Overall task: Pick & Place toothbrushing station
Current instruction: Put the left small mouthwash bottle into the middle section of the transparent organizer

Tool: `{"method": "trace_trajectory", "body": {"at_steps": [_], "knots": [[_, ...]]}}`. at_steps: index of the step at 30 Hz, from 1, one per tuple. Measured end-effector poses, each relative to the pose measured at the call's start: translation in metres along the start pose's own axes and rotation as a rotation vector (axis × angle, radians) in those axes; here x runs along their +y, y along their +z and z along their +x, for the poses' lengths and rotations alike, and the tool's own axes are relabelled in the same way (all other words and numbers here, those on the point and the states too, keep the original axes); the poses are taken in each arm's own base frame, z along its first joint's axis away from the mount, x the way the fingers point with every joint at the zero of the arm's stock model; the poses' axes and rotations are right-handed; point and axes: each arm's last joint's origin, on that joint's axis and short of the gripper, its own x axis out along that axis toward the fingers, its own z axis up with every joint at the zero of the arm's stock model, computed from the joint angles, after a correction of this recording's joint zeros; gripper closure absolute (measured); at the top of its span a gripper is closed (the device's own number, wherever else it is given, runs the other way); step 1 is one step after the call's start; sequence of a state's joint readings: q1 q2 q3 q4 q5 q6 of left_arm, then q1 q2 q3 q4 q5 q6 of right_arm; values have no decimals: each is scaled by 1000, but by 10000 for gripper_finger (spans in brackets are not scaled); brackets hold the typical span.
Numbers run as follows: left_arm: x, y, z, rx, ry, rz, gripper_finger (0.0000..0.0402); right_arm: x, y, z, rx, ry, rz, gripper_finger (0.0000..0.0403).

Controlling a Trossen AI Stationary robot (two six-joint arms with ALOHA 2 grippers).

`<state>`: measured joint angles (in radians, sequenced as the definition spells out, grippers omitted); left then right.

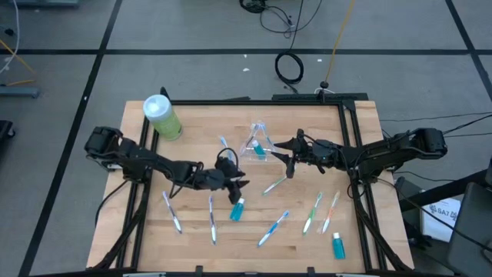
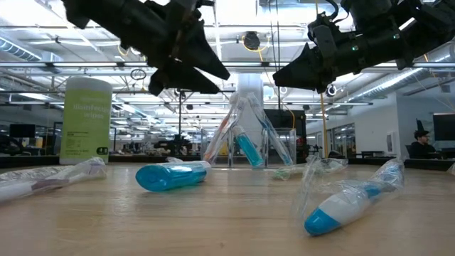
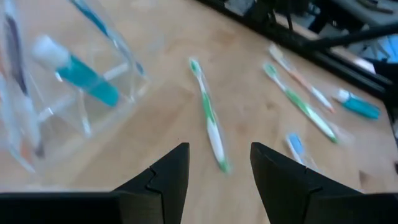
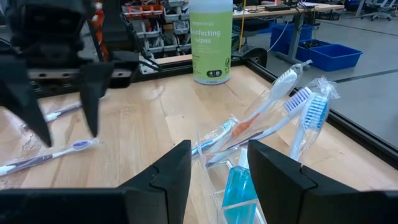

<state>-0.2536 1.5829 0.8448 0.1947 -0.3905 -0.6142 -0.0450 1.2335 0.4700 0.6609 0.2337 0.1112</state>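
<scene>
Wrapped blue-ended toothbrush (image 2: 341, 206) blurred at low view's lower right, left gripper (image 1: 234, 183) and right gripper (image 1: 286, 160) both seen parted and empty, small clear plastic cup (image 1: 257, 144) at centre holding brushes and a teal tube, its contents partly hidden, green canister (image 4: 210, 41) labelled "wipes", top cut off.

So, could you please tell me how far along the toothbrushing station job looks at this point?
Partly done: the clear cup already holds several toothbrushes and one teal tube. Nothing is in hand; the left gripper and right gripper are both open and empty above the table. Left to do: a teal tube and the green toothbrush among several brushes on the table, plus another tube.
</scene>
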Motion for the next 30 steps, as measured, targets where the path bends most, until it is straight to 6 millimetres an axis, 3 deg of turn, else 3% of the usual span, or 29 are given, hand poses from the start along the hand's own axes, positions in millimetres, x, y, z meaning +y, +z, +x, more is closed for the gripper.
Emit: {"method": "trace_trajectory", "body": {"at_steps": [15,24,30], "knots": [[-32,-29,-18,154,-162,6,227,0,0,0,0,0,0,250],[-45,-43,-30,145,-142,12,225,0,0,0,0,0,0,250],[-44,-49,-32,174,-104,12,185,0,0,0,-1,0,0,250]]}}
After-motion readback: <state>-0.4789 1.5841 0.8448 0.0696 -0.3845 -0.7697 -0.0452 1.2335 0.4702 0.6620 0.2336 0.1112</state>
